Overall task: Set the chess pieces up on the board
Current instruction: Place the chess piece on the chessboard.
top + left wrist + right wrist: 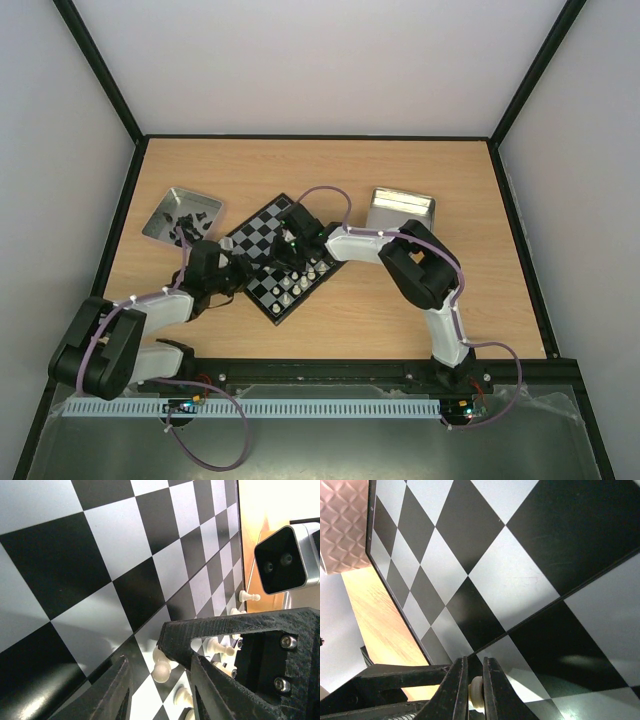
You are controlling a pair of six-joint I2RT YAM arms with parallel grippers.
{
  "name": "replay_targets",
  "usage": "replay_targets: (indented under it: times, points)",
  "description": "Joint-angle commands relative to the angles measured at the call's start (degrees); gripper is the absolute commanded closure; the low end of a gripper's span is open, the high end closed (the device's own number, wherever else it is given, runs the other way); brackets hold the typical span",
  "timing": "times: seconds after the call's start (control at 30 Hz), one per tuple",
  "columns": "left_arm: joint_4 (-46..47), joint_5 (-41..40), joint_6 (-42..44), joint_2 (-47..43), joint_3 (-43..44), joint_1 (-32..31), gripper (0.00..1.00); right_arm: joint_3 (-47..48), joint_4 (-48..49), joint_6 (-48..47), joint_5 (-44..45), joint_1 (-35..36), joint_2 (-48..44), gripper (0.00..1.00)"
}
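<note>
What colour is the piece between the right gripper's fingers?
Cream-white; the chess piece shows best in the right wrist view.

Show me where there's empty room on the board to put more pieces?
On the board, the far-left squares toward the tray of dark pieces are bare. The near-right edge is crowded: white pieces stand there, with the left pincer and right pincer beside them, over the middle of the board.
</note>
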Motion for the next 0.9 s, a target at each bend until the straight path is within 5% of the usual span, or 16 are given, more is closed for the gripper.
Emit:
replay_targets:
  times: [0.0,0.67,0.87]
  points:
    - [2.2,-0.5,0.0,1.2,-0.5,-0.4,0.67,-0.5,1.0,0.4,-1.3,-0.3,-3.0,0.93]
    - [7.9,3.4,-0.9,3.0,-0.4,-1.0,0.92,-1.6,3.8,2.3,-5.3,-0.3,-4.0,0.93]
    - [-3.5,0.3,2.4,0.8,2.1,-1.8,0.98,0.2,-0.9,-1.3,1.5,-0.3,-4.8,0.82]
